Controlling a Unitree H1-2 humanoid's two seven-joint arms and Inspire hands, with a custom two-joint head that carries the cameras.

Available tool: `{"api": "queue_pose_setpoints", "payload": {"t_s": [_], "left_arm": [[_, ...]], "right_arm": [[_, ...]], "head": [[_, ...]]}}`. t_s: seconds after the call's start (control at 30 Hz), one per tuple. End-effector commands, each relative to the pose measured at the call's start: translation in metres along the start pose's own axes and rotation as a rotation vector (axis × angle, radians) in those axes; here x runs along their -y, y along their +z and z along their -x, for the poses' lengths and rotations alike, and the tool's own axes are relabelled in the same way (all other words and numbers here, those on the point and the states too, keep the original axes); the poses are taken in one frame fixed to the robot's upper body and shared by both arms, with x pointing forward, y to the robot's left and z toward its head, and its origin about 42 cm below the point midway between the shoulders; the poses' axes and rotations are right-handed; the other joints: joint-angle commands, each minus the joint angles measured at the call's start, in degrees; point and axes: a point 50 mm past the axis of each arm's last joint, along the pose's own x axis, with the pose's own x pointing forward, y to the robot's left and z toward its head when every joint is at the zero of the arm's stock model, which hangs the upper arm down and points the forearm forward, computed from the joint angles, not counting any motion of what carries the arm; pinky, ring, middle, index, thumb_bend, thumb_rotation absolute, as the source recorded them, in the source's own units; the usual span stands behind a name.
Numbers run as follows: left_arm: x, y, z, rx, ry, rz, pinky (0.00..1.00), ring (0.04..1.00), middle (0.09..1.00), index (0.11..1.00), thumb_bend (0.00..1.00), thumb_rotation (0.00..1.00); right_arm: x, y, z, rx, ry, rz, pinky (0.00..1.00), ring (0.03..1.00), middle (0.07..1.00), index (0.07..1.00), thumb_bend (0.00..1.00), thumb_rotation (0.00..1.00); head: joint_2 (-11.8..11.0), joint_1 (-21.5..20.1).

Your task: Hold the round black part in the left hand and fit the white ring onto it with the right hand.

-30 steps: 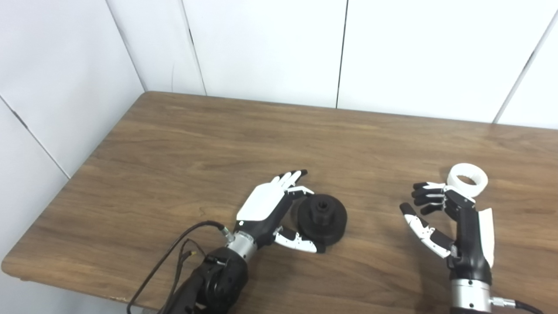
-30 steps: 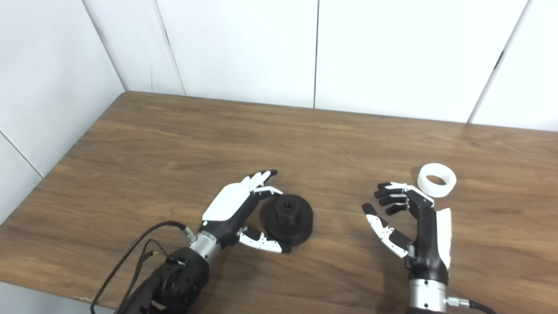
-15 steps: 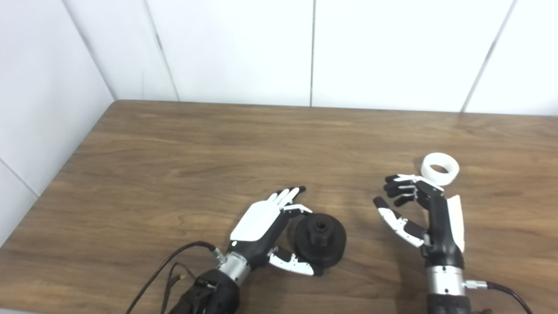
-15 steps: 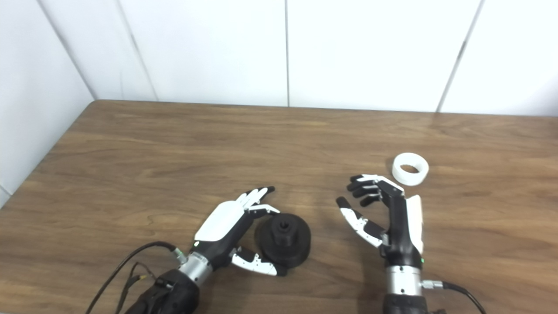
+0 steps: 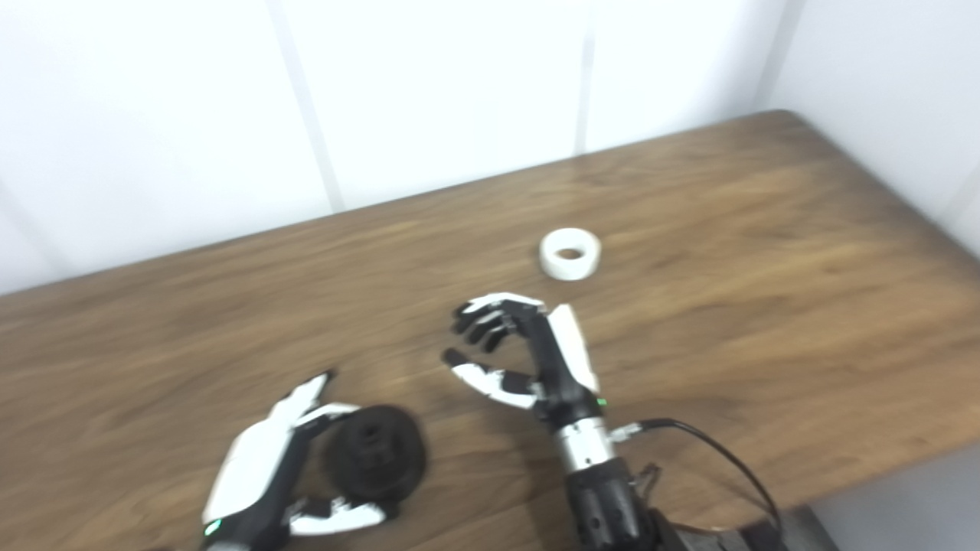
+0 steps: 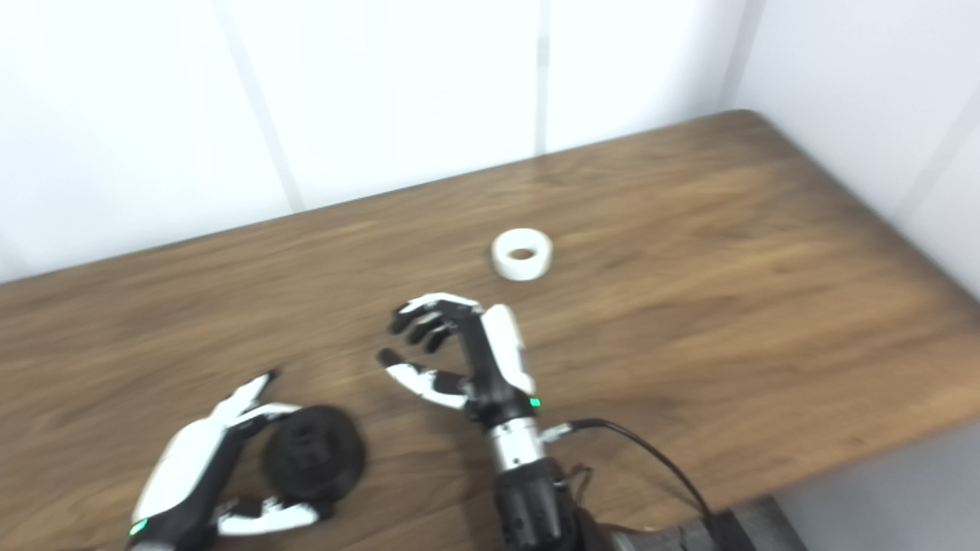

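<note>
Left hand [image 5: 260, 474] is cupping, fingers apart, the round black part [image 5: 375, 453] near the surface's [image 5: 766, 229] front edge; right hand [image 5: 528, 360] is hovering spread, empty, white ring [image 5: 570, 253] lying unobstructed beyond

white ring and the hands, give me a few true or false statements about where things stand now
1. The white ring lies flat on the table, hole up. True.
2. The right hand holds the ring. False: it is open and apart from the ring.
3. The left hand cups the round black part. True.
4. The ring sits on the black part. False: they lie well apart.
</note>
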Motion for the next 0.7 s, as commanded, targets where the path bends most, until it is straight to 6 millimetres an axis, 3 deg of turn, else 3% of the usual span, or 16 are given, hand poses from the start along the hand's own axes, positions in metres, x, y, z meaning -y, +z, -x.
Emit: {"api": "queue_pose_setpoints", "payload": {"t_s": [0.0,0.4,0.67], "left_arm": [[-0.010,0.000,-0.003,0.032,0.019,-0.024,1.00,1.000,1.000,0.626,0.86,0.35],[-0.010,0.001,-0.003,0.037,0.009,-0.015,1.00,1.000,1.000,0.632,0.86,0.34],[-0.011,0.002,-0.004,0.035,0.017,-0.019,1.00,1.000,1.000,0.630,0.86,0.35]], "right_arm": [[-0.015,0.004,0.002,-0.004,-0.011,-0.027,0.40,0.505,0.622,0.496,0.50,0.14],[-0.005,0.005,-0.009,0.036,-0.011,0.055,0.45,0.551,0.635,0.496,0.50,0.14],[0.036,0.014,-0.049,0.066,-0.011,0.251,0.52,0.635,0.664,0.497,0.50,0.15]], "head": [[-0.2,-0.3],[-0.8,-0.4],[-1.0,-0.1]]}}
